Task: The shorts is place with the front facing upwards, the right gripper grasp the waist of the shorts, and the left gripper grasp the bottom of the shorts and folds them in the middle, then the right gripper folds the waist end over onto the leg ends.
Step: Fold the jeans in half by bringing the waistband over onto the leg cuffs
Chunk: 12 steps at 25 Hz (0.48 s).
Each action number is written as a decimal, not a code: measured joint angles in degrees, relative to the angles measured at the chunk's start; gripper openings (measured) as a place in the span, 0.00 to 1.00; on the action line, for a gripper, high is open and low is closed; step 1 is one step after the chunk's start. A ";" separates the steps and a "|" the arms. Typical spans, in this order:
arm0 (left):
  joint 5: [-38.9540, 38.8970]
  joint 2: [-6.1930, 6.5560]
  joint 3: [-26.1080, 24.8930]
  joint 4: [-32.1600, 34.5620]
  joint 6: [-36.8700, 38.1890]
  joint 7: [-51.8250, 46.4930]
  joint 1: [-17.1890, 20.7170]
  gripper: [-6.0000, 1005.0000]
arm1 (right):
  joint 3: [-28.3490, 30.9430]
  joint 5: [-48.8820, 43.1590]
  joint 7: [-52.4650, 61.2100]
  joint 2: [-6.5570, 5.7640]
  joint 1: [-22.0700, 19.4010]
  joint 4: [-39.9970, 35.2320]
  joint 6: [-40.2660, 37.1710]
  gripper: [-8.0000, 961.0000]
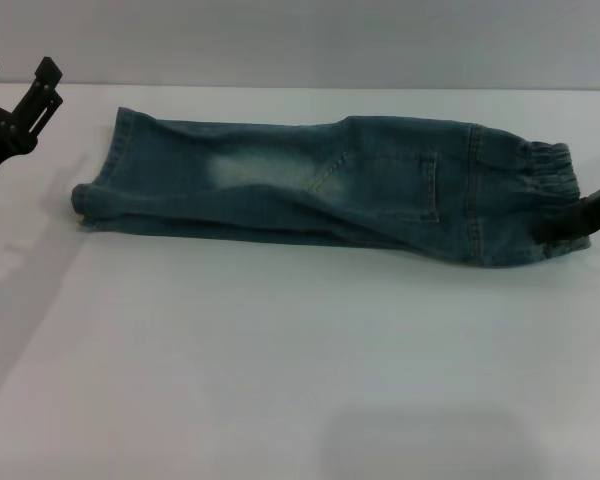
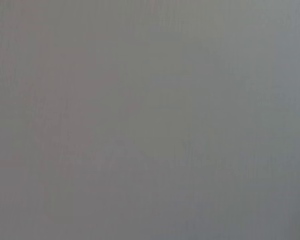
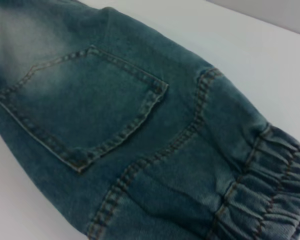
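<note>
The shorts (image 1: 330,190) lay folded lengthwise on the white worktop (image 1: 280,370), long axis running left to right across the head view. The gathered elastic waist (image 1: 548,180) pointed toward the robot's right, the leg ends (image 1: 100,190) toward its left. The right end effector (image 1: 580,215) sat at the waist's near corner, touching the denim — whether it pinched the fabric I could not tell. The left end effector (image 1: 20,95) hung well apart beyond the leg ends, its prongs spread. The right wrist view showed a stitched patch pocket (image 3: 85,110) beside the waistband.
</note>
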 joint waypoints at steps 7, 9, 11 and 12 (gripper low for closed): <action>0.00 0.02 -0.17 0.00 -0.13 0.99 0.00 0.80 | -0.06 1.30 -1.01 0.95 0.06 1.99 2.19 0.69; 0.00 0.03 -0.17 -0.02 -0.14 1.13 0.00 0.80 | -0.09 3.49 -1.86 1.02 -0.23 2.21 2.41 0.68; 0.00 0.04 -0.17 -0.07 -0.14 1.15 0.00 0.80 | -0.10 5.42 -2.63 1.02 -0.53 2.22 2.28 0.68; 0.00 0.05 -0.17 -0.21 -0.13 1.16 0.00 0.79 | -0.10 6.02 -2.84 1.02 -0.62 2.20 2.18 0.68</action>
